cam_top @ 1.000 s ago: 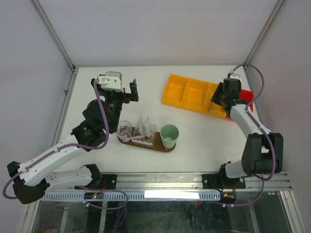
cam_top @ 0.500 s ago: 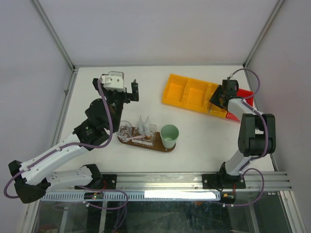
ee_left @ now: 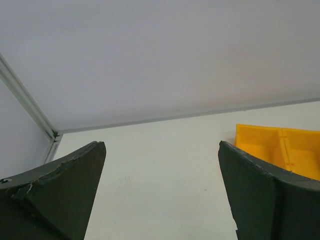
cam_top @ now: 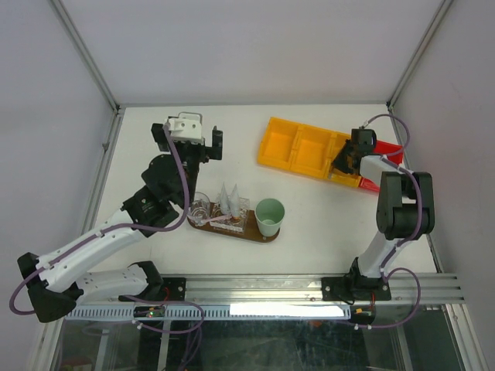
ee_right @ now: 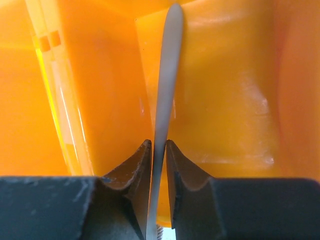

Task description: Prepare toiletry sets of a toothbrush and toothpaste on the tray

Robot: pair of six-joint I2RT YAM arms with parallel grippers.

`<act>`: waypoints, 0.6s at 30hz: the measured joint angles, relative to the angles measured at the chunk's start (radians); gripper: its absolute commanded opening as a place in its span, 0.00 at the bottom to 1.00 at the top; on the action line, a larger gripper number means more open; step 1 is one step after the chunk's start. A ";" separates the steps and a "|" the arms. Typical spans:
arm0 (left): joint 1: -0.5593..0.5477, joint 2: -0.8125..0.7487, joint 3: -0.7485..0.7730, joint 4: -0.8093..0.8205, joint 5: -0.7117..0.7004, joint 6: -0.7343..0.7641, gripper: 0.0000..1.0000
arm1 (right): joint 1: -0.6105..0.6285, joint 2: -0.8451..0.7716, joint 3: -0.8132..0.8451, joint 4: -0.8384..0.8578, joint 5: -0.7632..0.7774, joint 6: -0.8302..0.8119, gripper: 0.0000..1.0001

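While the tray [cam_top: 267,236] lies nearest your arms' bases, it carries a clear glass [cam_top: 199,207] at its left end, white squeeze tubes [cam_top: 227,199] standing upright at the middle and a mint-green cup [cam_top: 270,213] at its right end. A thin pinkish brush [cam_top: 219,220] lies on the board in front of the tubes.

Farther out, beyond the tray's left end, your left gripper [cam_top: 189,137] hangs above the white table [cam_top: 309,209] with its jaws spread wide and nothing between them. Its wrist camera shows only bare tabletop and a corner of the yellow bin [cam_top: 298,147].

At the far right, your right gripper [ee_right: 159,150] reaches into the right end of that bin. Its fingers are pinched on a thin pale grey brush [ee_right: 167,75], which runs out ahead of them along the orange wall. A red part [cam_top: 390,151] shows just beyond the bin's right end.
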 measured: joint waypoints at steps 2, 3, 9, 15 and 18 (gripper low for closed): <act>0.020 0.016 0.000 -0.005 0.004 -0.003 0.99 | 0.000 0.004 0.000 0.002 -0.013 0.007 0.15; 0.029 0.022 0.000 -0.011 0.007 -0.005 0.99 | 0.000 0.006 0.000 0.001 -0.016 0.012 0.13; 0.123 0.034 0.005 -0.066 0.068 -0.065 0.99 | -0.008 0.003 0.000 -0.007 -0.031 0.030 0.08; 0.219 0.034 0.036 -0.130 0.169 -0.170 0.99 | -0.015 -0.096 0.000 -0.069 -0.038 0.027 0.00; 0.250 0.032 0.043 -0.143 0.211 -0.211 0.99 | -0.016 -0.205 0.000 -0.095 -0.038 0.021 0.00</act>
